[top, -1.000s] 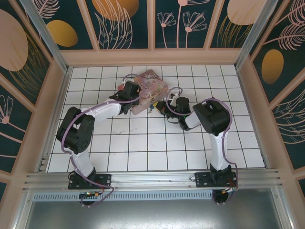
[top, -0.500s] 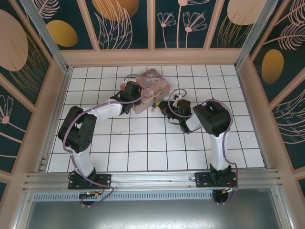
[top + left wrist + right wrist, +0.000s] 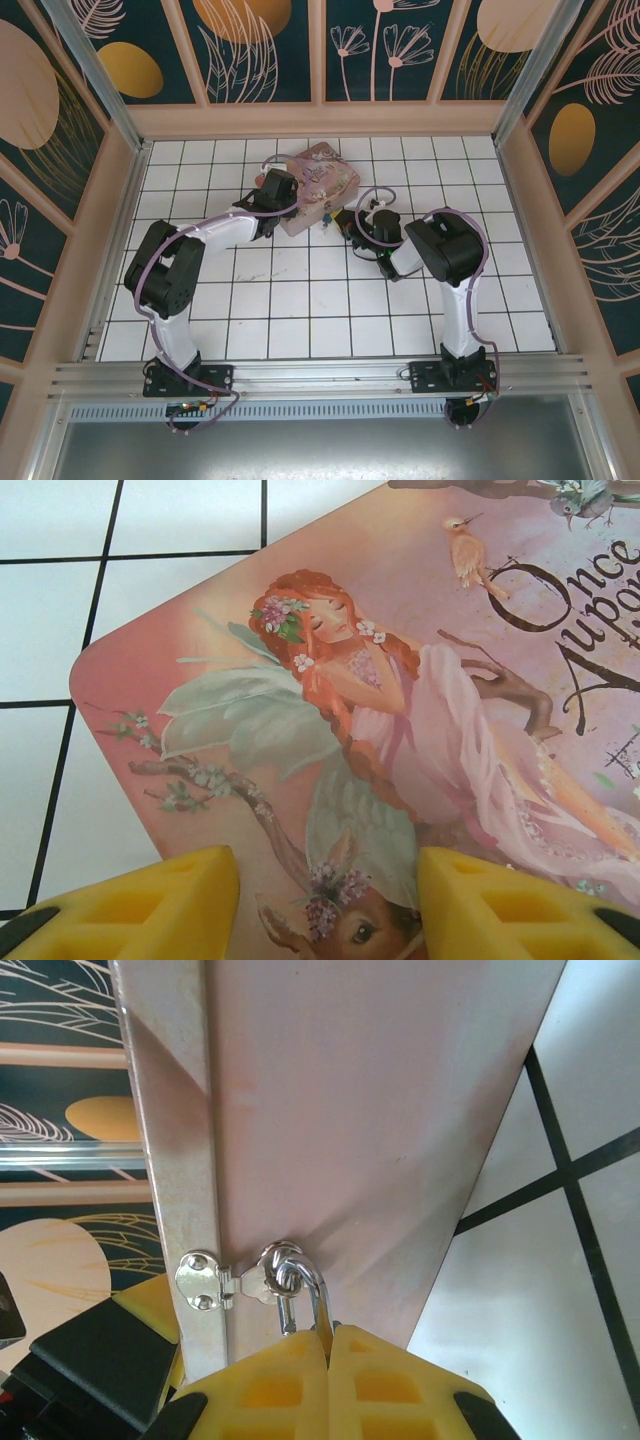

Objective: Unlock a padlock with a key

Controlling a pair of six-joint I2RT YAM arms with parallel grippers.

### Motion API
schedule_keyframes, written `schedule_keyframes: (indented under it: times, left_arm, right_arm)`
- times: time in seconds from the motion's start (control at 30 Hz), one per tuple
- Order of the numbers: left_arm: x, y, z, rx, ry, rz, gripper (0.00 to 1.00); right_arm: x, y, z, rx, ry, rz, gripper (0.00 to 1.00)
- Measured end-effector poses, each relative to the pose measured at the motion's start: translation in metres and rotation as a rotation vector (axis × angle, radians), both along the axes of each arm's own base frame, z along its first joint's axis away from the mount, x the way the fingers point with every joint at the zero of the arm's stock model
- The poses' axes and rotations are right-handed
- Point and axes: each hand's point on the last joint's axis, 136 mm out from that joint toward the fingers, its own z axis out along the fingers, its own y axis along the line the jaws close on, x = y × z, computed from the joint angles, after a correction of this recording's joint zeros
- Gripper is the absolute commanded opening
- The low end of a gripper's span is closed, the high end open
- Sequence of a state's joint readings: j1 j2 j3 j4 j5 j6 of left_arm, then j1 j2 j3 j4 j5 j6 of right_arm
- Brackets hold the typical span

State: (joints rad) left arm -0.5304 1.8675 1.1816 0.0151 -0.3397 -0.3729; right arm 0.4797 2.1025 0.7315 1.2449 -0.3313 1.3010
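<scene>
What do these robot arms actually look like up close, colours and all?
The left arm and right arm match: white tube-like links, chunky black joints, a thin purple cable looping along each. The left gripper and right gripper each end in two bright yellow fingers with moulded hollows.

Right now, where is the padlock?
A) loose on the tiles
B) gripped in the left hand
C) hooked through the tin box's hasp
C: the padlock has its silver shackle looped through the hasp on the tin box, above the shut right hand.
</scene>
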Motion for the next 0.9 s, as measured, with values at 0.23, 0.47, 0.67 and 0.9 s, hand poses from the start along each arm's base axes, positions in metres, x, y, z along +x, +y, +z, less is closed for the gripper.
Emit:
schedule_keyframes:
  times: [0.23,0.47,0.67,0.9]
  left_arm:
    - [0.003,-0.003,-0.001,-0.006,-0.005,-0.006,0.5]
    - [0.005,-0.005,-0.001,-0.014,-0.013,-0.01,0.49]
    - [0.007,-0.007,-0.001,-0.02,-0.016,-0.014,0.48]
    - [0.009,-0.01,-0.001,-0.029,-0.021,-0.021,0.47]
  right_arm:
    - [0.005,-0.004,0.003,0.011,-0.006,-0.039,0.0]
    - [0.009,-0.007,0.004,0.008,-0.012,-0.064,0.0]
    - [0.012,-0.012,0.004,0.005,-0.014,-0.083,0.0]
    - [0.036,-0.053,0.002,-0.021,-0.028,-0.179,0.0]
